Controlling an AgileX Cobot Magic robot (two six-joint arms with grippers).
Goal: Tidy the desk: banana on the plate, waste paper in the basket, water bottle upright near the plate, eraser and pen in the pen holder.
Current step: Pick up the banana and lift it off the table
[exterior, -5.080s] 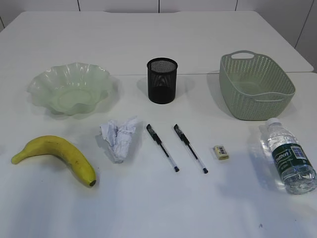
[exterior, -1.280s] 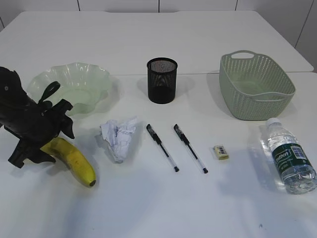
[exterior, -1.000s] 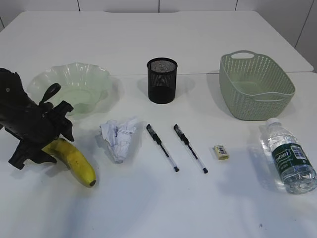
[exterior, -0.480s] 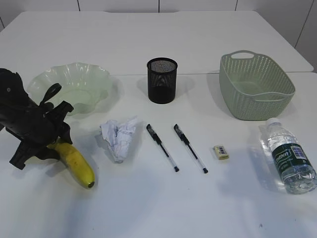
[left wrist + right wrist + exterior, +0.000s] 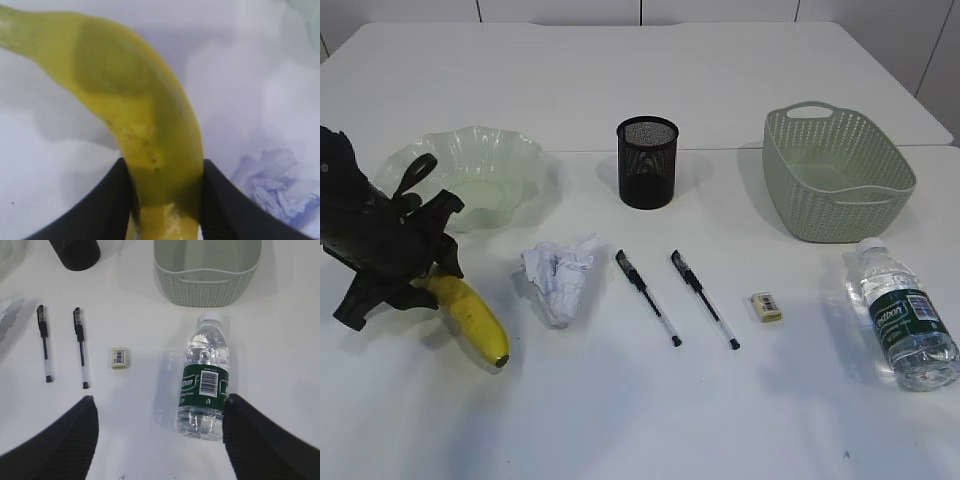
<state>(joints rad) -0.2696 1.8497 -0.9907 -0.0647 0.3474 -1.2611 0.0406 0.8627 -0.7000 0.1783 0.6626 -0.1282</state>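
My left gripper (image 5: pixel 425 280) is shut on the yellow banana (image 5: pixel 470 312) around its middle, in front of the green wavy plate (image 5: pixel 420 165); the left wrist view shows both fingers pressed on the banana (image 5: pixel 145 125). My right gripper (image 5: pixel 160 399) is open and empty above the table, near the base of the lying water bottle (image 5: pixel 205 375). Crumpled paper (image 5: pixel 560 275), two pens (image 5: pixel 647 297) (image 5: pixel 704 299) and the eraser (image 5: pixel 766 306) lie on the table. The black mesh pen holder (image 5: pixel 647 162) and the green basket (image 5: pixel 840 200) stand behind them.
The bottle (image 5: pixel 905 315) lies on its side at the right, cap toward the basket. The paper (image 5: pixel 275 185) lies just right of the banana. The white table's far section starts behind the plate and holder.
The left arm came in and closed on the banana. Over the last second the gripper and the banana have moved slightly up and toward the plate.
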